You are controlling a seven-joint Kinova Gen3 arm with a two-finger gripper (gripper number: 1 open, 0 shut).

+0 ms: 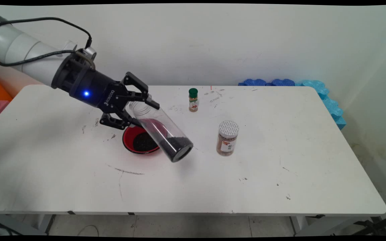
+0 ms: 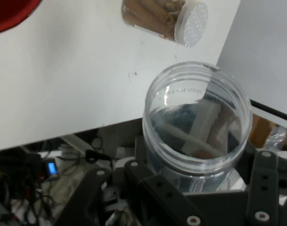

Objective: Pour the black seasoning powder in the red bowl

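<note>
Clear jar (image 1: 162, 134) | clamped in jaws, tilted | over red bowl (image 1: 131, 140)

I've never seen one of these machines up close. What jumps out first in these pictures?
The black claw grips a clear jar near its open mouth, holding it tilted above the table, with dark grains gathered at its lower closed end. Just behind and below the jar, a red bowl on the white table holds more dark grains. To the right stand a white-lidded jar and, farther back, a small green-capped bottle.
</note>
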